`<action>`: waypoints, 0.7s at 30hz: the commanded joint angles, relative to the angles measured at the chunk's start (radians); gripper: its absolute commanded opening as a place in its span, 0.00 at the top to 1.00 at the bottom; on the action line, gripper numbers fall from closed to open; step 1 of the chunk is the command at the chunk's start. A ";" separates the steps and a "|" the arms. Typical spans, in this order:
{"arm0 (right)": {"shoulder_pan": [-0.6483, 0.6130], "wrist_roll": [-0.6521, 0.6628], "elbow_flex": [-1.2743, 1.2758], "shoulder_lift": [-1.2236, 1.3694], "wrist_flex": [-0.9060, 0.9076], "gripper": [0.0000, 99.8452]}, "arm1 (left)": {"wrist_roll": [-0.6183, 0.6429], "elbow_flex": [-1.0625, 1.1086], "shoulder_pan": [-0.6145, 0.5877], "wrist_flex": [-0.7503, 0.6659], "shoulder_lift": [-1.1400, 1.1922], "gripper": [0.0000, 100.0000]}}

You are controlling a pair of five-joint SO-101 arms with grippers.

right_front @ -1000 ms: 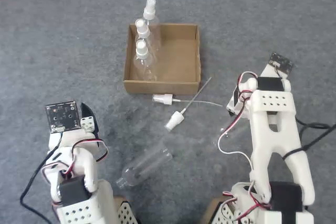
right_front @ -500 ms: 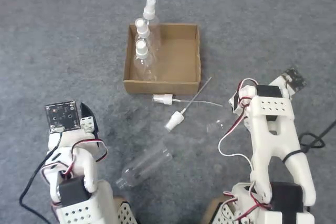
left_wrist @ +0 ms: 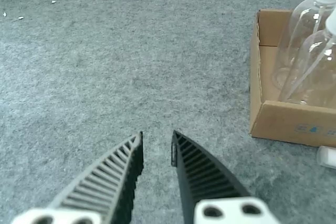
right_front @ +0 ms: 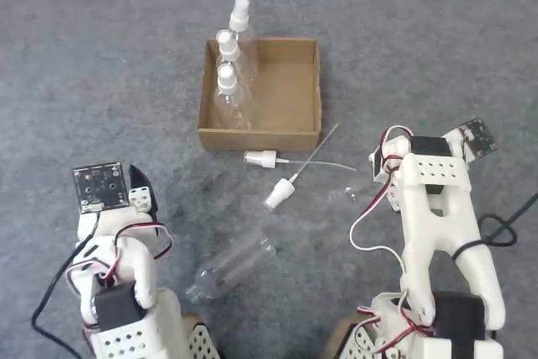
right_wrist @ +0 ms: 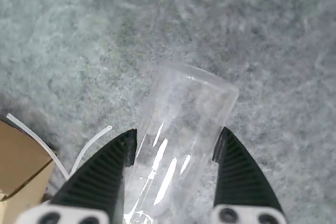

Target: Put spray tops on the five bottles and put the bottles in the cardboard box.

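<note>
Grey felt-like table covering (right_front: 101,81): spread under every item; clock directions are read in the high view, with 12 o'clock at the far edge.
Brown open-topped cardboard box (right_front: 261,139): set flat at 12 o'clock from the table's middle.
Row of three clear plastic bottles with white spray tops (right_front: 227,52): stood upright along the box's 9 o'clock wall; the rearmost is seen at the 11 o'clock corner, and it cannot be told whether its base is inside.
White loose spray top with a long dip tube (right_front: 261,158): laid on the covering just beside the box's front wall, at its 6 o'clock side, with the tube directed to 3 o'clock.
Second white loose spray top (right_front: 279,196): laid near the first, at its 5 o'clock; its tube is slanted toward 1 o'clock and is crossed over the first tube.
Clear uncapped plastic bottle lying on its side (right_front: 234,265): placed at 6 o'clock from the table's middle, between the two arm bases, with its long axis run from 7 to 1 o'clock.
Second clear uncapped plastic bottle (right_wrist: 184,150): held at 3 o'clock of the second spray top, with its flat base turned away from the wrist.
Left gripper (left_wrist: 157,135): positioned at 9 o'clock above bare covering; the jaws are slightly apart, with nothing between them.
Right gripper (right_wrist: 177,131): positioned at 4 o'clock; the jaws are clamped on opposite sides of the second uncapped bottle.
</note>
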 commanded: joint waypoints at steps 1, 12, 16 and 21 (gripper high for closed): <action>0.013 -0.029 -0.009 -0.056 -0.010 0.89 | 0.009 -0.013 -0.002 -0.035 -0.012 0.91; 0.007 -0.043 -0.008 -0.059 -0.001 0.84 | 0.009 -0.013 -0.003 -0.035 -0.012 0.91; 0.005 -0.043 -0.008 -0.059 -0.001 0.83 | 0.009 -0.013 -0.003 -0.035 -0.012 0.91; 0.007 -0.043 -0.008 -0.059 -0.001 0.83 | 0.009 -0.013 -0.003 -0.035 -0.012 0.91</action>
